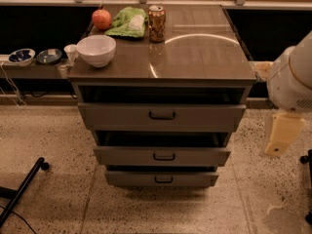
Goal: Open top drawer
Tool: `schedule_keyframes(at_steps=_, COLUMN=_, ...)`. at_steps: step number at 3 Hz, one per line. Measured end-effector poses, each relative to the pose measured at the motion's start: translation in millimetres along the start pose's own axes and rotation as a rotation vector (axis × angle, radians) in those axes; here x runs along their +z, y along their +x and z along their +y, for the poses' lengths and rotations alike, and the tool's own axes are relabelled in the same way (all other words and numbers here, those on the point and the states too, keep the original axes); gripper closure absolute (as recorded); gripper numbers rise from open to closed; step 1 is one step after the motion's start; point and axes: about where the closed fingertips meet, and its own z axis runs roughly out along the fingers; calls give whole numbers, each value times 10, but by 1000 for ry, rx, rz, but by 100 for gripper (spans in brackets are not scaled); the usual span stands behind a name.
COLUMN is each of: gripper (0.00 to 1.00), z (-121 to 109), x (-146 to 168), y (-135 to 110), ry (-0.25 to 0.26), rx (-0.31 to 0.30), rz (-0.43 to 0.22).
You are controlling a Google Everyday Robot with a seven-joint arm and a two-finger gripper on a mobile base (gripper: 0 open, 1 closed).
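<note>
Far right, gripper point(279, 136) (arm point(294, 82) cropped)

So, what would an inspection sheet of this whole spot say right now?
Surface: cabinet top, brown and glossy.
Job's things: top drawer seems slightly out, dark gap above its front; its black handle untouched.
Clutter: white bowl, red fruit, green bag and can on top; small dishes and cup on the left ledge.
Grippers: gripper hangs right of the cabinet, apart from the drawer.
Cables: thin wire below the left ledge.
Surroundings: speckled floor; black stand leg lower left.
</note>
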Motion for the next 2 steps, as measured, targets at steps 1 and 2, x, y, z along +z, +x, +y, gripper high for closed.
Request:
schedule_keyframes(at_steps=1, gripper=0, z=25, x=210, y=-6, ry=16, rx=-6, rz=-7)
schedule_keyframes(at_steps=2, gripper=0, z=-20, x=379, y=-161, ry=-34, rx=-47, rz=-75)
